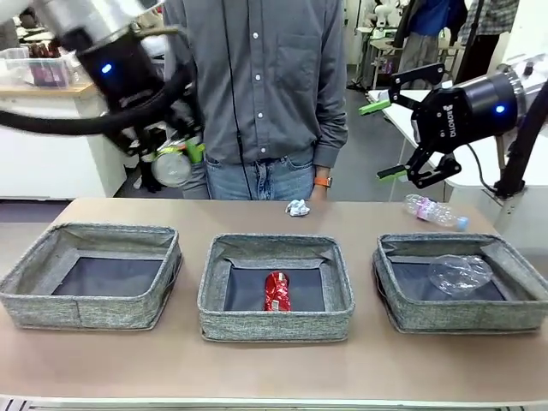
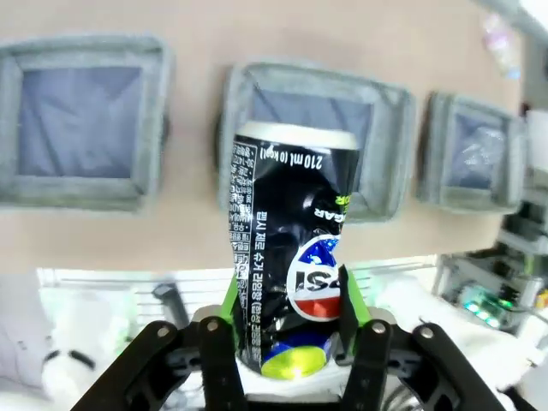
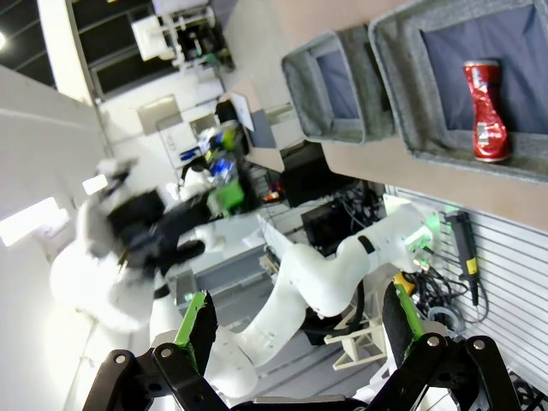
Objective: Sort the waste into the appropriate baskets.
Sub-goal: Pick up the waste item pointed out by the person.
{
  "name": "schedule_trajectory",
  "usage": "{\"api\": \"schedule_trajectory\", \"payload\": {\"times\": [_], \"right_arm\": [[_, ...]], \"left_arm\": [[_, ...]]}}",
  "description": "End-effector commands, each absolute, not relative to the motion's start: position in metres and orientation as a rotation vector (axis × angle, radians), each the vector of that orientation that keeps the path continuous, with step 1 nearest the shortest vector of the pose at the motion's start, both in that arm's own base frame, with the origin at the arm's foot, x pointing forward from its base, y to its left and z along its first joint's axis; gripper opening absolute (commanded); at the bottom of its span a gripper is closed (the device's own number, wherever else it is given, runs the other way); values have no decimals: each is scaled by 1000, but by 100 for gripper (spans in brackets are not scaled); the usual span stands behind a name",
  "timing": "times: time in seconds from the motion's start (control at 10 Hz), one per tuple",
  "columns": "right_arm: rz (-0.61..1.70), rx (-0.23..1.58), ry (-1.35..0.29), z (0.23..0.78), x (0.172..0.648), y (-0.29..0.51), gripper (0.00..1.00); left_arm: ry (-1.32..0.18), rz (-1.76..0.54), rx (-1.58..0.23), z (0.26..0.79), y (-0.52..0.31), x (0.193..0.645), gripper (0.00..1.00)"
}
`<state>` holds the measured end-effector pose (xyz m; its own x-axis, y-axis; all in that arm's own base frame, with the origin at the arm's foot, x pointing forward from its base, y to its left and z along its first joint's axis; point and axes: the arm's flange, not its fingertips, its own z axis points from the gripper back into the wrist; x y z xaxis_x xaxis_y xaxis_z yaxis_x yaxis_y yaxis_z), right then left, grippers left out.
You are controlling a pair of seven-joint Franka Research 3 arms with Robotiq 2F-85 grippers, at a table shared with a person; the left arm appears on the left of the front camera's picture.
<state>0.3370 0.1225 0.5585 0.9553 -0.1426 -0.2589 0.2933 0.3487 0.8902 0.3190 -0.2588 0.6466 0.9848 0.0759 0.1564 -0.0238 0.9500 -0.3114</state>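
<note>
Left wrist view has the left gripper [image 2: 289, 289] clamped low on the black can [image 2: 291, 223], most of it jutting past the pads toward the middle basket [image 2: 392, 128], so it may pivot loose and miss, while the right gripper [image 1: 383, 139] hangs wide apart, empty.

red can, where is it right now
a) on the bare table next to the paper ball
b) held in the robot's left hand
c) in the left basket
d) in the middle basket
d: the red can lies on the dark bottom of the middle basket, while the left hand grips a dark can instead.
</note>
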Motion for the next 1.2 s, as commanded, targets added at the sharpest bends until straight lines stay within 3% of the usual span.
{"api": "schedule_trajectory", "payload": {"times": [0.0,0.1,0.3,0.7,0.8,1.1], "right_arm": [[-264,1213,135,559,339,124,100],[-264,1213,135,559,339,124,100],[-264,1213,135,559,339,124,100],[-264,1213,135,559,339,124,100],[-264,1213,135,559,339,124,100],[-264,1213,135,559,339,124,100]], "left_arm": [[-214,30,-221,695,-311,319,47],[-264,90,-144,709,-330,318,47],[-229,82,-176,737,-357,314,47],[-303,37,-99,782,-423,313,47],[-253,48,-115,781,-423,319,47],[-290,13,-143,764,-401,305,47]]}}
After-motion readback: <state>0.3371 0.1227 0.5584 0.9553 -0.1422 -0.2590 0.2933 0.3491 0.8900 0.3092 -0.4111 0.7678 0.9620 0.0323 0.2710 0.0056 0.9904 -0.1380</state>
